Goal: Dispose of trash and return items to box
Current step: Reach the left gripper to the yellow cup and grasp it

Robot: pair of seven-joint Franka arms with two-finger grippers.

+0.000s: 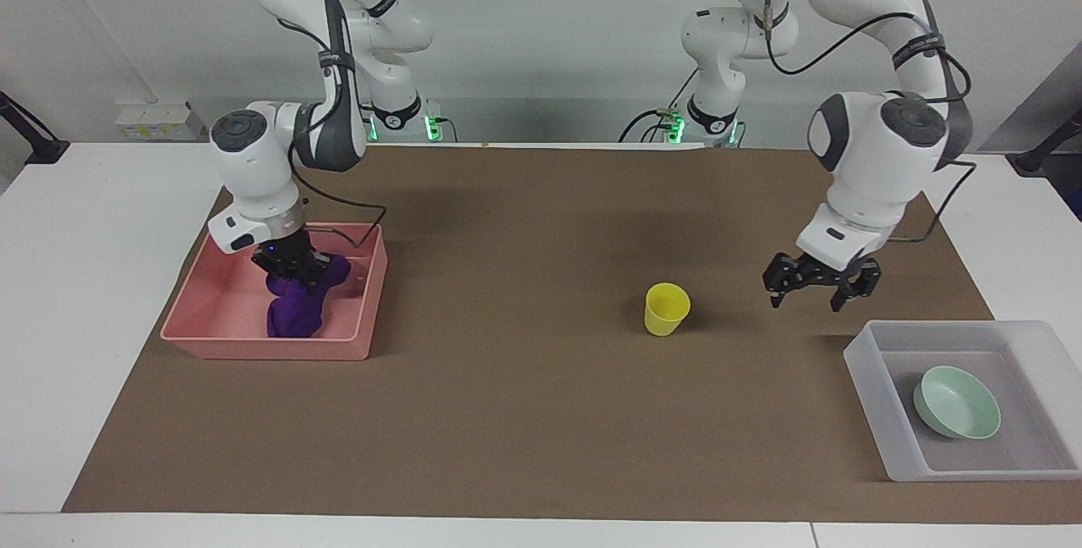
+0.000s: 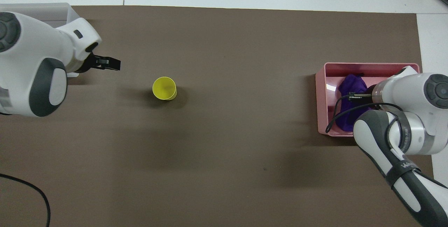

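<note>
One yellow cup [image 1: 667, 309], no readable labels

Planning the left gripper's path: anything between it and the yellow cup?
Nothing. Both views show bare brown mat between the open left gripper, up in the air, and the cup.

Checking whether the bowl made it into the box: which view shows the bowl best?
The facing view. There the bowl lies in plain sight inside the box, with nothing over it. In the overhead view the left arm covers the bowl completely, and only a corner of the box shows.
</note>
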